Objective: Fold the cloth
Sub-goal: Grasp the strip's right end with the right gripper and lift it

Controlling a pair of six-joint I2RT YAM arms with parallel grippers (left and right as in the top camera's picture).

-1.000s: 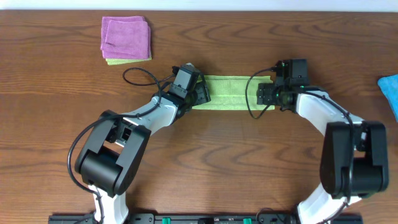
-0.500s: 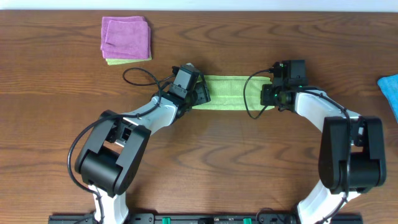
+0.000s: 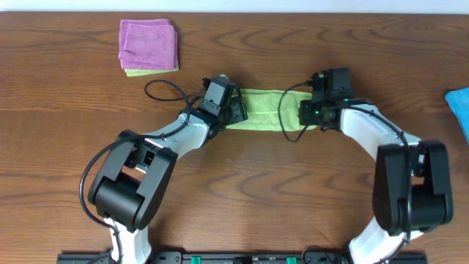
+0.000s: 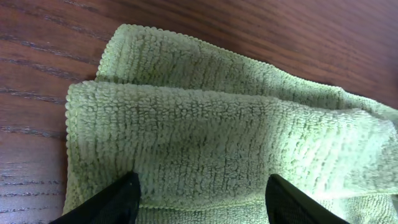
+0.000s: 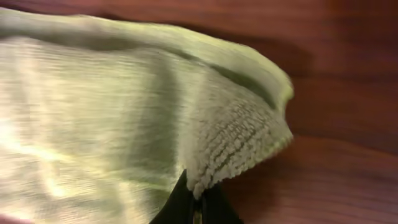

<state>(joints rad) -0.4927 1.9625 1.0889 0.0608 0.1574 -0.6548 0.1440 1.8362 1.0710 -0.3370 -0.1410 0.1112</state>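
A light green cloth (image 3: 265,108), folded into a long strip, lies on the wooden table between my two grippers. My left gripper (image 3: 236,111) is at the strip's left end, open, its fingers (image 4: 106,202) resting on the terry surface (image 4: 205,143) with the cloth's folded corner ahead of them. My right gripper (image 3: 306,111) is shut on the cloth's right end: in the right wrist view the black jaws (image 5: 198,205) pinch the hem of the cloth (image 5: 236,140), which is lifted off the table and bunched.
A folded purple cloth (image 3: 148,44) lies on top of a green one (image 3: 139,72) at the back left. A blue cloth (image 3: 459,106) sits at the right edge. Black cables (image 3: 165,89) loop beside each wrist.
The right gripper has shut on the cloth's right end and carried it leftward, so the strip looks shorter. The left gripper has stayed in place.
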